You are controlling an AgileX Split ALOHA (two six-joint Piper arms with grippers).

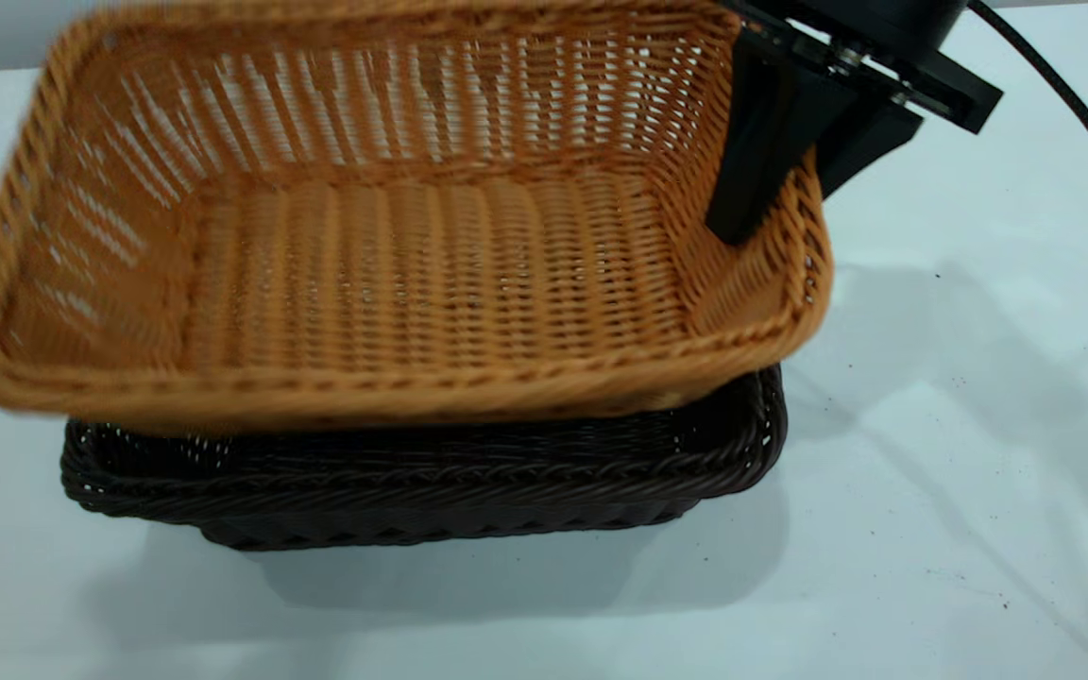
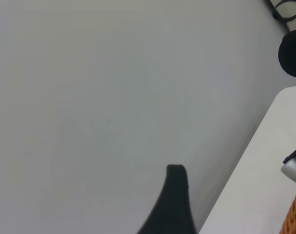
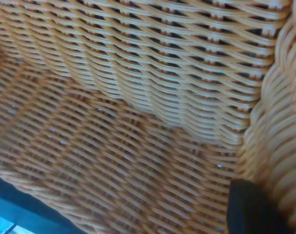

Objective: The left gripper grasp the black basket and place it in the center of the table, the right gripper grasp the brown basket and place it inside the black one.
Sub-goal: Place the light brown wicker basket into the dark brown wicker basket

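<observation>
**Lowering the tan basket squarely into the dark one**

White-grey tabletop (image 1: 960, 491), flecked with a few dark specks, fills the scene, and the very dark brown-black rectangular wicker basket (image 1: 431, 482) sits flat on it, roughly mid-table by my judgement. So the first half of the task looks done.

Above it, the orange-tan rectangular wicker basket (image 1: 393, 246) hangs tilted, its interior turned toward the exterior camera. It covers most of the dark basket and its low front edge is just over that basket's rim; I cannot tell whether the two touch. The right gripper (image 1: 794, 165), a bulky black arm end with pointed fingers, is clamped on the tan basket's braided rim at the right end wall, one finger inside and one outside. The right wrist view shows the weave close up and one black fingertip (image 3: 252, 207) against the wall.

To finish well, I judge the right arm should level the basket first, line its long sides up with the dark basket's, and then descend straight so the flared walls nest rather than catch on the rim. It should let go only once the base has settled.

In the left wrist view one dark finger of the left gripper (image 2: 173, 204) shows against a blank wall, away from the work; how wide it stands cannot be told.
</observation>
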